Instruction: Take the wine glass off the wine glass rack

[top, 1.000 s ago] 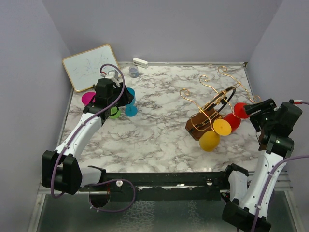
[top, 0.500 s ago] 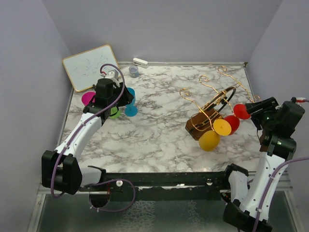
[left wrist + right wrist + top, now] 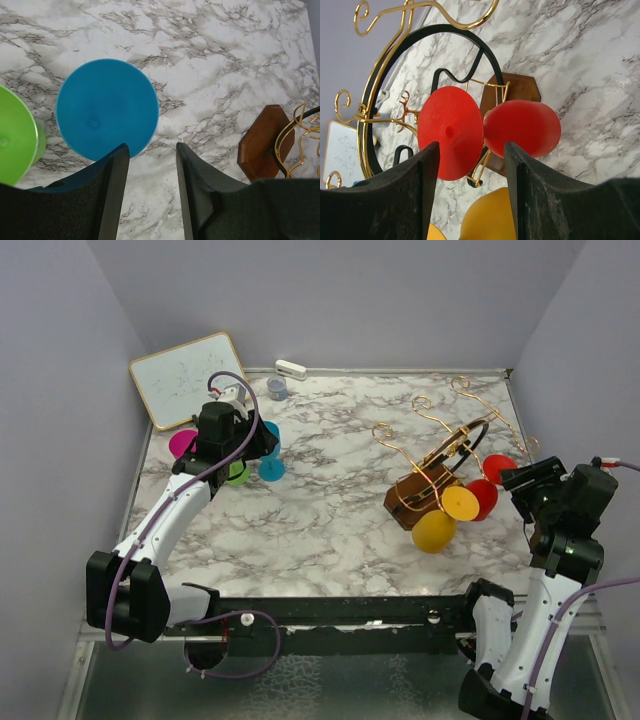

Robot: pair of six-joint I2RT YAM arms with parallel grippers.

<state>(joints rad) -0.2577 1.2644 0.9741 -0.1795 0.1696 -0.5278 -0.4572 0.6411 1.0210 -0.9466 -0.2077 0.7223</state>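
The wine glass rack (image 3: 420,494), a brown wooden block with gold wire arms and a black ring, stands upright on the table. A red wine glass (image 3: 490,483) hangs in its wires beside a yellow one (image 3: 445,517). In the right wrist view the red foot (image 3: 451,132) and red bowl (image 3: 522,127) face me. My right gripper (image 3: 522,480) (image 3: 471,145) is open just short of the red glass, holding nothing. My left gripper (image 3: 262,447) (image 3: 151,147) stands open over bare marble, next to a blue glass (image 3: 107,107).
A green glass (image 3: 15,135) and a pink one (image 3: 182,445) stand by the blue one at the left. A whiteboard (image 3: 187,378), a white eraser (image 3: 291,369) and a small grey cup (image 3: 277,388) sit along the back edge. Walls close in both sides.
My right gripper has moved a little toward the front and left, close to the red glass's foot, its jaws narrowing slightly. The red glass stayed on the rack. The left arm has not moved.
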